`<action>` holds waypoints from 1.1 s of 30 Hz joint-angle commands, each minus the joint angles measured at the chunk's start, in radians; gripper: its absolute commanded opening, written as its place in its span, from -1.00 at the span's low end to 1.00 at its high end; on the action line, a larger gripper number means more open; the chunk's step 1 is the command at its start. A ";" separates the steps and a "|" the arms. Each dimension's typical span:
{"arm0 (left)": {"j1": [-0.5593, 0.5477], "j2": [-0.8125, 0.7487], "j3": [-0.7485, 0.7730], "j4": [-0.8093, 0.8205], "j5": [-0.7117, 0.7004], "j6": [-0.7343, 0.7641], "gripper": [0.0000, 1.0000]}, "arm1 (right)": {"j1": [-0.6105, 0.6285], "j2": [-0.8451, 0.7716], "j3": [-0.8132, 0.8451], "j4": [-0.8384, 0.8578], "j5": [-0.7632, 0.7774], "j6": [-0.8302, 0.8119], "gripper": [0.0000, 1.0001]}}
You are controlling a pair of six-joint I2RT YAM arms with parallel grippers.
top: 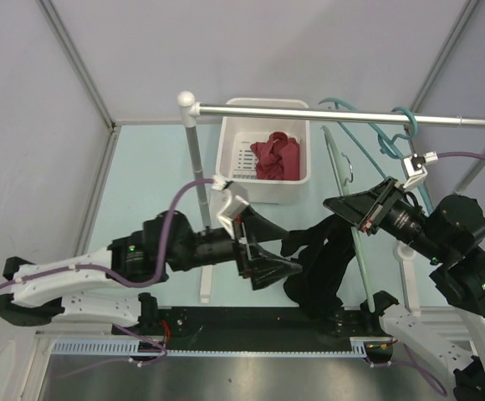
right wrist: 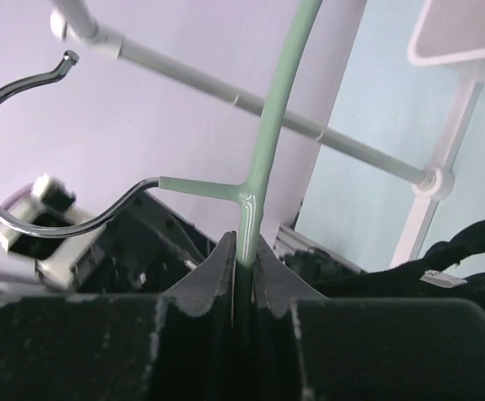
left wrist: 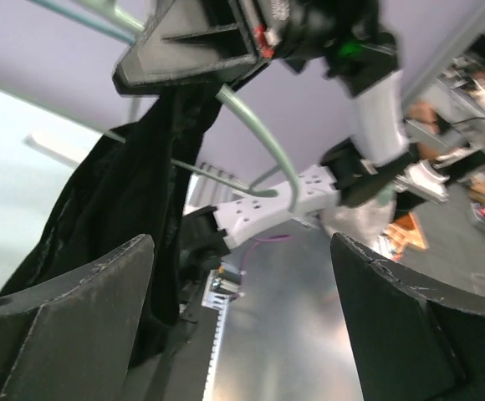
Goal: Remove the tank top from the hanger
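The black tank top (top: 322,267) drapes from the pale green hanger (top: 353,242) near the table's front, between the two arms. My right gripper (top: 361,209) is shut on the hanger (right wrist: 263,134) just below its metal hook (right wrist: 25,150), which hangs free of the rail. Black cloth (right wrist: 468,251) shows at the right edge of the right wrist view. My left gripper (top: 263,246) stands wide open just left of the tank top (left wrist: 117,217), with nothing between its fingers (left wrist: 67,317). The cloth passes behind the left finger, and the hanger's arm (left wrist: 259,134) curves above.
A white clothes rail (top: 351,114) crosses the back on posts, with teal hangers (top: 385,125) hooked on it. Below it stands a white basket (top: 234,150) holding a red garment (top: 278,156). A metal strip (top: 226,368) runs along the near edge.
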 commanded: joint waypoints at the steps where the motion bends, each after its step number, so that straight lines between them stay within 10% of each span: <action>1: -0.088 0.124 0.126 0.023 -0.233 0.098 0.82 | -0.001 -0.033 0.026 0.051 0.218 0.083 -1.00; 9: -0.168 0.319 0.247 -0.001 -0.296 0.211 0.82 | -0.003 -0.036 0.009 0.071 0.309 0.138 -1.00; 23: -0.046 0.092 0.184 -0.122 -0.179 0.277 0.83 | -0.003 -0.031 -0.054 0.201 -0.186 -0.041 -0.98; 33: -0.019 0.113 0.321 -0.273 0.038 0.596 0.89 | -0.003 -0.065 0.025 -0.084 -0.501 -0.231 -0.97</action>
